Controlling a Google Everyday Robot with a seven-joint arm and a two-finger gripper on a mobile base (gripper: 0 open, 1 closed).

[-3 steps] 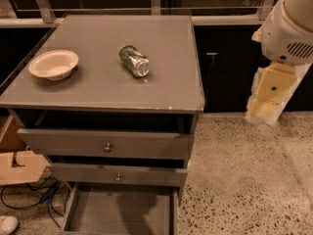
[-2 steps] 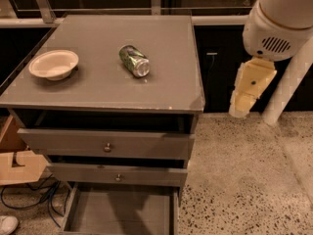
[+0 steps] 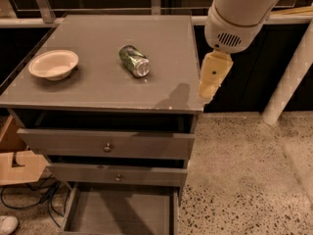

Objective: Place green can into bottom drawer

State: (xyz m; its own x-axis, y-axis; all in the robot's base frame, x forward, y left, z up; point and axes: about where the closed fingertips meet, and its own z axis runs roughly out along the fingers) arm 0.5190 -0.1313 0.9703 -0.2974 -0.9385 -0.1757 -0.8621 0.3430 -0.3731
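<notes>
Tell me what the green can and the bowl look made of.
Green can: likely metal, glossy; its end shines silver. Bowl: matte cream, perhaps paper or plastic; no shine. The gripper hangs beside the right edge of the cabinet top, away from both.

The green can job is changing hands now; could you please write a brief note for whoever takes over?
The gripper hangs off the right edge of the cabinet top, holding nothing. The green can lies on its side on that top, right of the cream bowl. The bottom drawer is open. Done: nothing beyond the open drawer. Left: grasp the can and set it in the drawer.
</notes>
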